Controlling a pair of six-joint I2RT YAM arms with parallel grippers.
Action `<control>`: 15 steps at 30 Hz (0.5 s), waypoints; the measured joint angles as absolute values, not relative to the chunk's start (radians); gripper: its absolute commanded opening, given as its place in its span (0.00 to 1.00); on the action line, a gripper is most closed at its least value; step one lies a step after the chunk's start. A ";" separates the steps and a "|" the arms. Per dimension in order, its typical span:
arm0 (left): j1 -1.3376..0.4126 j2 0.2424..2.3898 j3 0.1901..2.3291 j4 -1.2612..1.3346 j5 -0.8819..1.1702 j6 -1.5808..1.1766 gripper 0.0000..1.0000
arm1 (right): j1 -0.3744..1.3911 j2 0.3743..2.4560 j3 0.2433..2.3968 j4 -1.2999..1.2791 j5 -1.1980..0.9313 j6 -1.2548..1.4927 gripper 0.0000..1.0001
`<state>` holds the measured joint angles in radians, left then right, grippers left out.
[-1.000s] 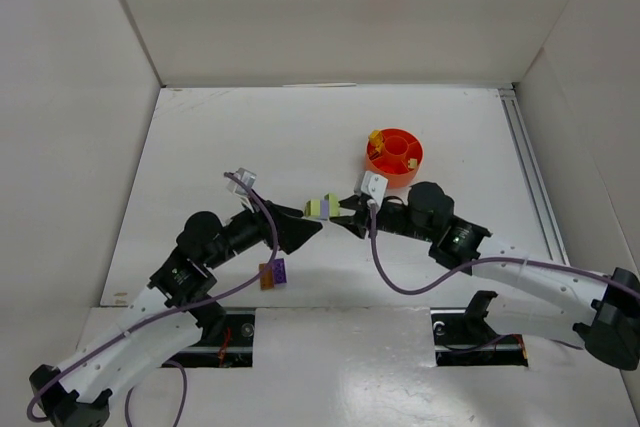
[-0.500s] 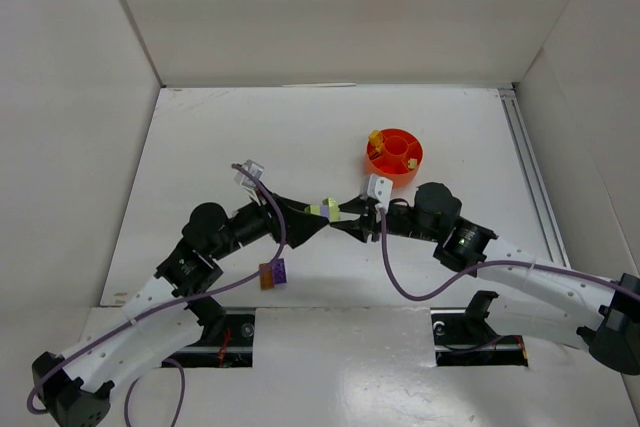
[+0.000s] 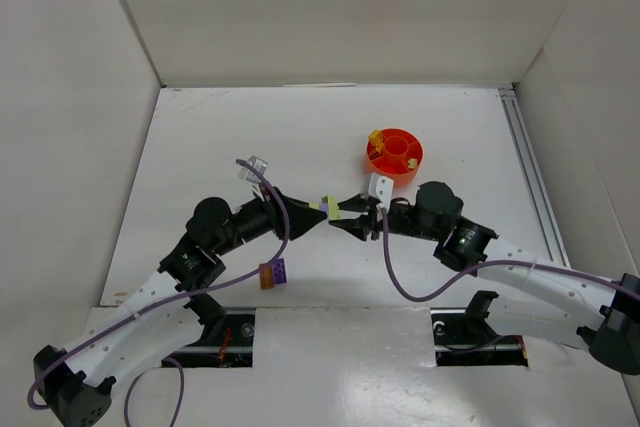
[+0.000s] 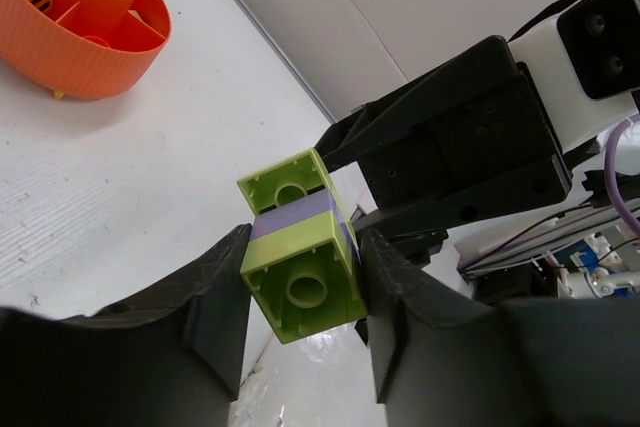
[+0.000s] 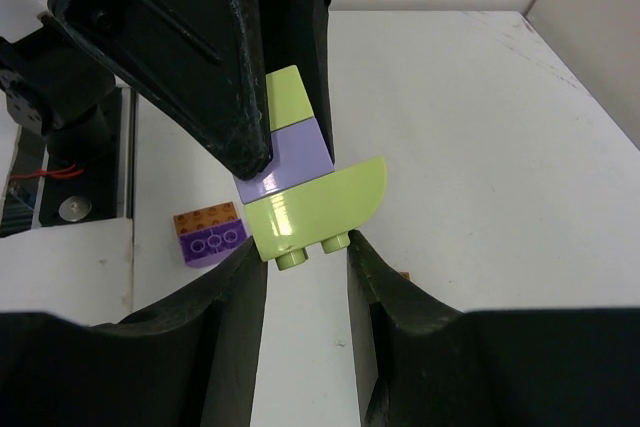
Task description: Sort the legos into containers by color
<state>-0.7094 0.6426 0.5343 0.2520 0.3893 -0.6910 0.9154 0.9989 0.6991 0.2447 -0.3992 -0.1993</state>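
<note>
Three legos locked into one stack [image 3: 328,207], pale green, purple, then pale green with a rounded end, hang between two robot arms near the middle of the white table [image 3: 250,137], apparently clear of its surface. The left gripper [image 3: 314,209], reaching in from 9 o'clock, is clamped on the square green brick at one end, with its fingers pressed to both sides in the left wrist view. The right gripper [image 3: 346,215], coming from 3 o'clock, has its jaws set close about the rounded green piece at the other end. Whether they actually bite on it cannot be told.

At 1 o'clock from the stack sits the round orange-red dish [image 3: 381,169], with a yellow brick [image 3: 377,138] already in a compartment at its 10 o'clock edge. At 7 o'clock from the stack, near the left arm, an orange-and-purple pair [image 3: 273,274] lies joined on the table.

The step in hand looks to be pulling the stack apart so its colours can be sorted. The next move likely calls for a firm hold at both ends and an opposed pull or twist, without letting the thin purple layer drop.
</note>
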 measured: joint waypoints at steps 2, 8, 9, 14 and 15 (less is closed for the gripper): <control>-0.709 0.643 0.539 0.250 0.388 -0.692 0.11 | 0.915 0.999 0.701 0.249 -0.398 -0.202 0.21; -0.706 0.640 0.547 0.233 0.384 -0.691 0.00 | 0.915 1.003 0.702 0.254 -0.398 -0.211 0.18; -0.706 0.640 0.553 0.220 0.381 -0.691 0.00 | 0.916 1.003 0.702 0.254 -0.398 -0.213 0.17; -0.710 0.639 0.577 0.178 0.353 -0.690 0.00 | 0.917 0.999 0.703 0.254 -0.365 -0.215 0.15; -0.712 0.638 0.578 0.171 0.344 -0.689 0.00 | 0.918 0.995 0.703 0.245 -0.354 -0.217 0.15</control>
<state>-0.7120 0.6380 0.5781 0.1711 0.3435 -0.6891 0.9176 0.9955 0.7029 0.2455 -0.3538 -0.2173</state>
